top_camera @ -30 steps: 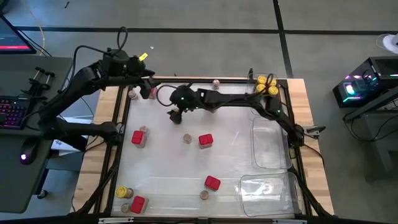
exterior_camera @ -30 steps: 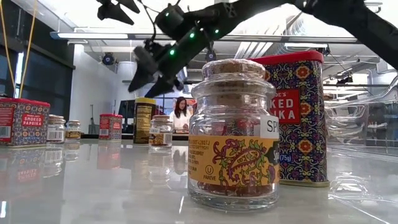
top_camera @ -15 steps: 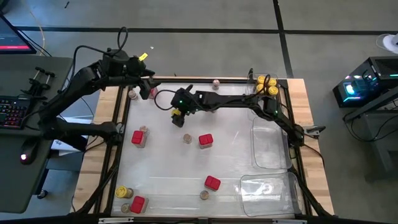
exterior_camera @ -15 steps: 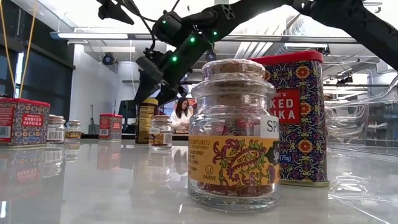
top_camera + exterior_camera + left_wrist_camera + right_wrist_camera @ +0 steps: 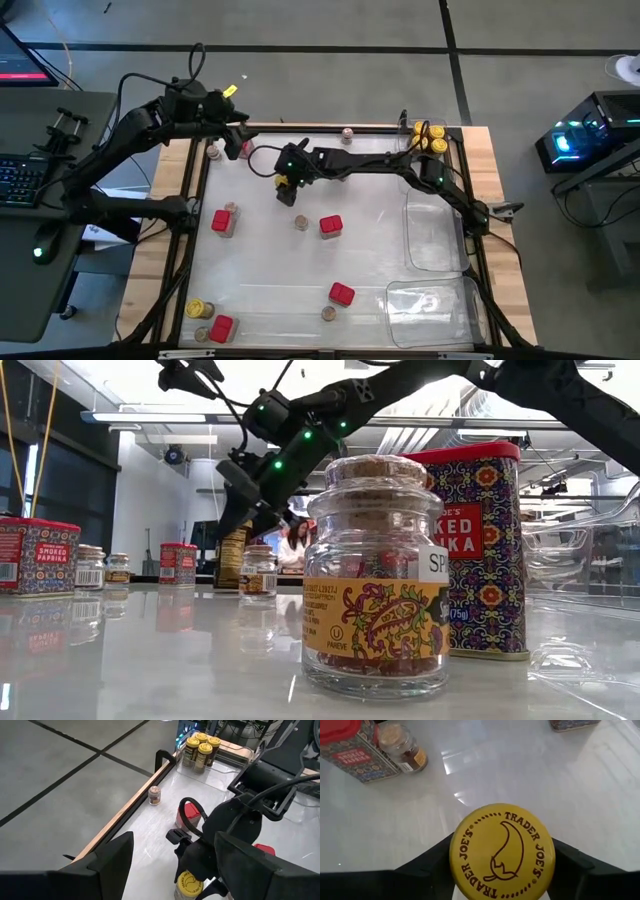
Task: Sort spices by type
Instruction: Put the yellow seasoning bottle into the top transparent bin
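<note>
The right gripper (image 5: 288,181) reaches to the far-left part of the table (image 5: 380,240) and pinches a yellow-lid jar (image 5: 501,851) between its fingers (image 5: 427,860). The left gripper (image 5: 236,138) waits at the far-left corner, fingers spread. Four more yellow jars (image 5: 430,137) stand at the far-right corner.

Bright, even overhead light. White glossy tabletop (image 5: 380,250) mirrors ceiling glare in patches; same sheen on it in right wrist view. Low view: window backlight washes out top, near cork-topped glass jar (image 5: 375,575) sharp, room behind soft. Clear plastic trays (image 5: 432,262) glint faintly.
</note>
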Robot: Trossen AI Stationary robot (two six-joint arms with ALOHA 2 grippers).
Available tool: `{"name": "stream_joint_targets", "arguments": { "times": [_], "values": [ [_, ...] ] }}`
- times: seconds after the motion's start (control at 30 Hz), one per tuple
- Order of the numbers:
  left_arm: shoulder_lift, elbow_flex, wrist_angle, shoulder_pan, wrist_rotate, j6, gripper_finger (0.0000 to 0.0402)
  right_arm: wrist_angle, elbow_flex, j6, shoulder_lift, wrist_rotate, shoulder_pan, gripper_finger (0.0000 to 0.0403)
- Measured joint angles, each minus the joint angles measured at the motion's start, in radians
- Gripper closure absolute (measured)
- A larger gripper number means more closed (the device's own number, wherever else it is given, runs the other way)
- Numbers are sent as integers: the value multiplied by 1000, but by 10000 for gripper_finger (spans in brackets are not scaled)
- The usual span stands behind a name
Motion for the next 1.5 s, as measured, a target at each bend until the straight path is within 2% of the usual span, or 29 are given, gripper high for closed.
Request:
{"name": "stream_joint_targets", "arguments": {
  "times": [0.2,0.3,0.47,0.6,0.8,0.9,1.07,1.17,1.27,1.37,1.5],
  "values": [
    [0,0,0,0,0,0,136,-76,62,-52,1,7,0,183],
    [0,0,0,0,0,11,136,-233,144,-114,-4,7,-7,183],
    [0,0,0,0,1,113,136,-487,256,-217,-45,16,-26,183],
    [0,0,0,0,10,149,136,-643,262,-224,-124,28,-47,183],
    [0,1,9,1,12,189,136,-900,252,-227,-224,110,-80,183],
    [0,1,11,1,12,199,136,-907,137,-210,-336,141,-100,183],
    [0,1,11,1,12,183,136,-794,-283,-72,-660,238,-144,183],
    [1,1,23,1,12,183,136,-673,-533,63,-890,320,-177,183],
    [3,1,52,1,12,179,136,-484,-716,224,-1078,419,-218,183],
    [3,1,89,1,12,150,136,-325,-856,380,-1215,505,-273,183],
    [3,1,118,1,12,111,136,-237,-1003,527,-1279,529,-359,183]
  ]
}}
